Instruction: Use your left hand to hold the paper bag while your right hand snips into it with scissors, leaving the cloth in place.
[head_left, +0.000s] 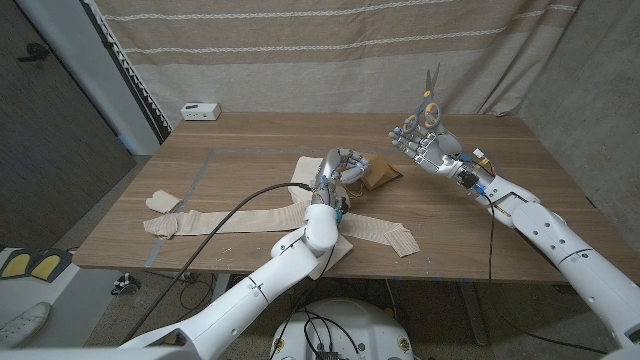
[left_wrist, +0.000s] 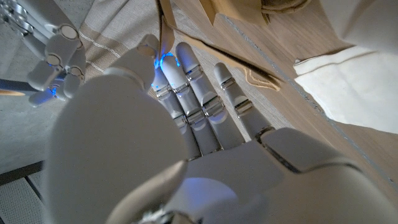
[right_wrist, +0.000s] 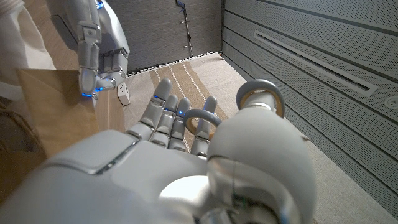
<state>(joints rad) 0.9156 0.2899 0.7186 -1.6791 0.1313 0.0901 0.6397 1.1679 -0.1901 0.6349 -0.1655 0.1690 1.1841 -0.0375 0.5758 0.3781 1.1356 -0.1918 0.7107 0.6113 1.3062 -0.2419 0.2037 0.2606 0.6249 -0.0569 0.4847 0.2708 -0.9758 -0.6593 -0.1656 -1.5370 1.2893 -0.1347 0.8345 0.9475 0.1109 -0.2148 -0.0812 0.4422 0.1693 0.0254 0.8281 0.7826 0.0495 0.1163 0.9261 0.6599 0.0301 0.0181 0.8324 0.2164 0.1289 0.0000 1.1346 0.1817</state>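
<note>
Well, the wooden table (head_left: 480, 215) carries a long pale cloth (head_left: 225, 215) spread from its left edge toward the front edge. The brown paper bag (head_left: 382, 172) is near the table's middle, clear of the cloth's far end. No writing on anything is legible. The left hand (head_left: 338, 170) reaches in from the front edge and closes its fingers (left_wrist: 186, 81) on the bag's edge, holding it above the table. The right hand (head_left: 428, 145) hangs raised above the right half, open, with the scissors (head_left: 429, 100) hooked on it, blades pointing up, grey loops around its fingers.
</note>
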